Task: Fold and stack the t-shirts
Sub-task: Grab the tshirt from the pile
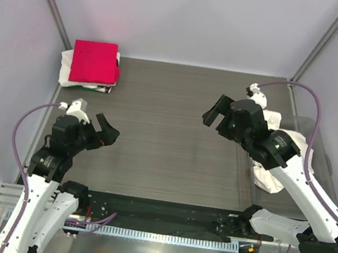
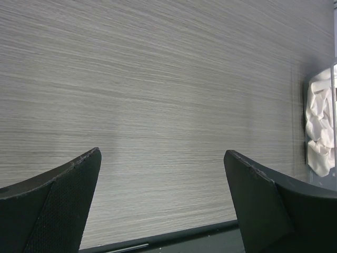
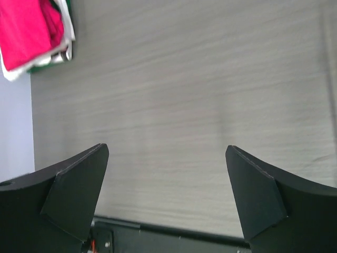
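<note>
Left gripper (image 2: pixel 162 153) and right gripper (image 3: pixel 167 147) hover with jaws spread and empty over the table (image 1: pixel 168 133). The crimson t-shirt (image 1: pixel 93 62) lies folded on the stack at eleven o'clock. The crumpled white t-shirt (image 1: pixel 269 178) sits at three o'clock under my right arm. I would pinch it by both shoulders, then spread it flat at centre.

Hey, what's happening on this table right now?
Two robot arms are working on folding and stacking t-shirts. A folded crimson shirt sits on a white shirt in the far left corner. A crumpled white shirt lies at the right, partly behind the right arm. The left end effector and right end effector are both open, holding nothing, above the table.
</note>
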